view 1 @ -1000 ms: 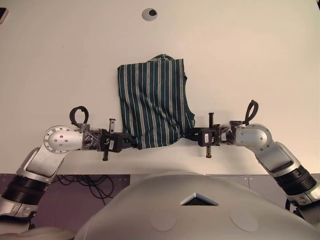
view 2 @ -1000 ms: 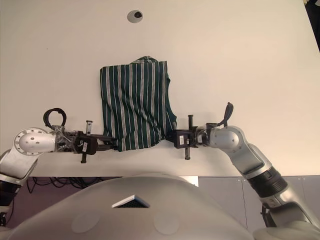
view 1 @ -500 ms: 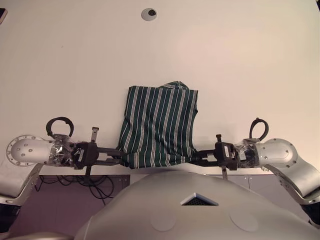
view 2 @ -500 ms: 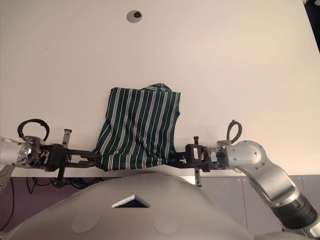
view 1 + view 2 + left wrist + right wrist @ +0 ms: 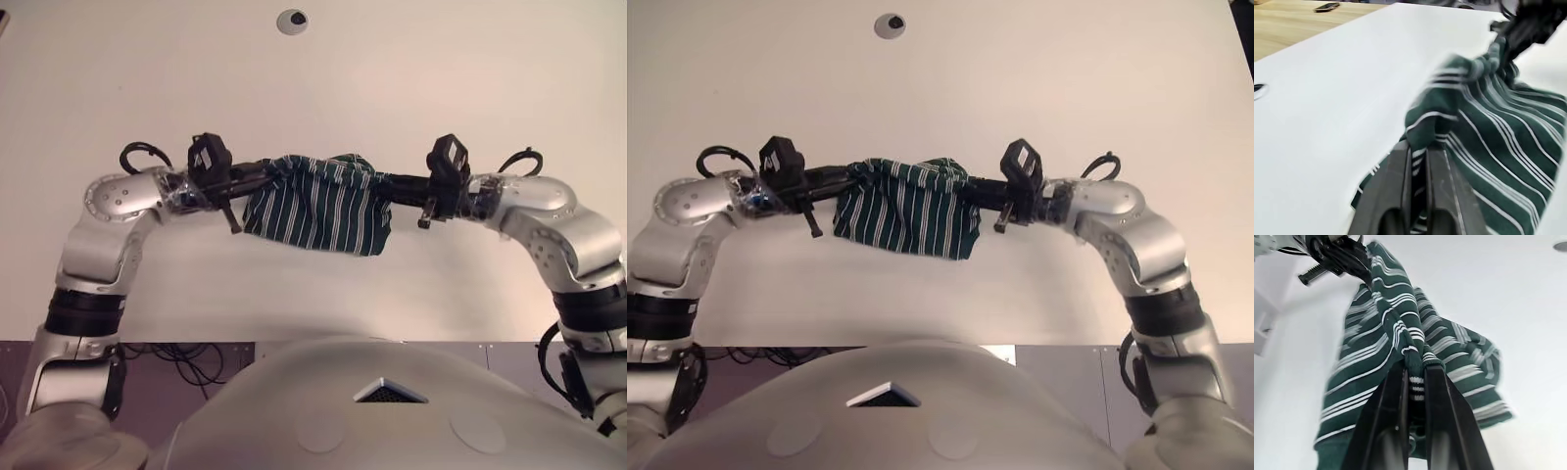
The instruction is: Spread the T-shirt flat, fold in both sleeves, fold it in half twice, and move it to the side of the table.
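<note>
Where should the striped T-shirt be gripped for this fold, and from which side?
Grip the two ends of its bunched upper edge, one claw coming in sideways from each side. The T-shirt hangs slack over the table, so that stretched edge looks like the firmest line. The left claw and right claw are shut on those ends now.

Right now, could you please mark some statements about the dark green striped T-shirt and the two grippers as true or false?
1. The dark green, white-striped T-shirt hangs bunched between both grippers. True.
2. The left gripper is open. False: the left gripper is shut on the fabric.
3. The right gripper is shut on the T-shirt. True.
4. The T-shirt lies spread flat on the white table. False: it hangs gathered from the grippers, above the table.
</note>
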You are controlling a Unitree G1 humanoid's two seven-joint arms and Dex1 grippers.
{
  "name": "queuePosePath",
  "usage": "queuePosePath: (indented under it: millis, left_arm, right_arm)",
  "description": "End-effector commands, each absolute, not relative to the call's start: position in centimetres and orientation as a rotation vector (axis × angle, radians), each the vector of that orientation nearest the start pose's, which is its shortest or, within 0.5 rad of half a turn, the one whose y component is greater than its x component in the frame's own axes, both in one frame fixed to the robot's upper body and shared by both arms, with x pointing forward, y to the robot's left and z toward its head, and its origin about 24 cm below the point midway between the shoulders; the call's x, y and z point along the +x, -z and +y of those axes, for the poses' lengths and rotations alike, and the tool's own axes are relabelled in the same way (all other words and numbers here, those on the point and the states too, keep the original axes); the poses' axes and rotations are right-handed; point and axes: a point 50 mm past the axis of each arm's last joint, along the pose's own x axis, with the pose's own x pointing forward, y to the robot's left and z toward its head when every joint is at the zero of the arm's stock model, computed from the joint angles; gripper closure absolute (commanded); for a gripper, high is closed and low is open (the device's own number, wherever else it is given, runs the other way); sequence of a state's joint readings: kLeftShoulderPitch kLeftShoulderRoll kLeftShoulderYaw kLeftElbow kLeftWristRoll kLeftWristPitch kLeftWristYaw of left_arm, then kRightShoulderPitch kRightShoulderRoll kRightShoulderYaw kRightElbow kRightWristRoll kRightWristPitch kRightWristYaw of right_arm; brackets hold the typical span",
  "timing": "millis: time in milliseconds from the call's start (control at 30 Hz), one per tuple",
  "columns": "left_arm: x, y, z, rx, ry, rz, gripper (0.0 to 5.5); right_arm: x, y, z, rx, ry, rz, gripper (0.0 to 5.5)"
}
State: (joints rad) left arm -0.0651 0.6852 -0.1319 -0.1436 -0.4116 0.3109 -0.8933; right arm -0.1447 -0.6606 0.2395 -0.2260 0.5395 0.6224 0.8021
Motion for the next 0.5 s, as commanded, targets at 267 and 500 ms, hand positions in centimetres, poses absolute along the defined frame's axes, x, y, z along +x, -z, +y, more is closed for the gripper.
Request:
queuePosePath:
  millis: [267,500]
  left_arm:
    - [26.8,-4.2,18.7,0.212,0.865,0.456,4.38]
    - [29.3,-4.5,19.9,0.127,0.649,0.336,4.33]
  right_arm:
    - [27.1,-4.6,-15.4,0.038,-0.964,0.604,4.38]
    - [27.8,-4.1,-16.4,0.154,-0.833,0.591,4.18]
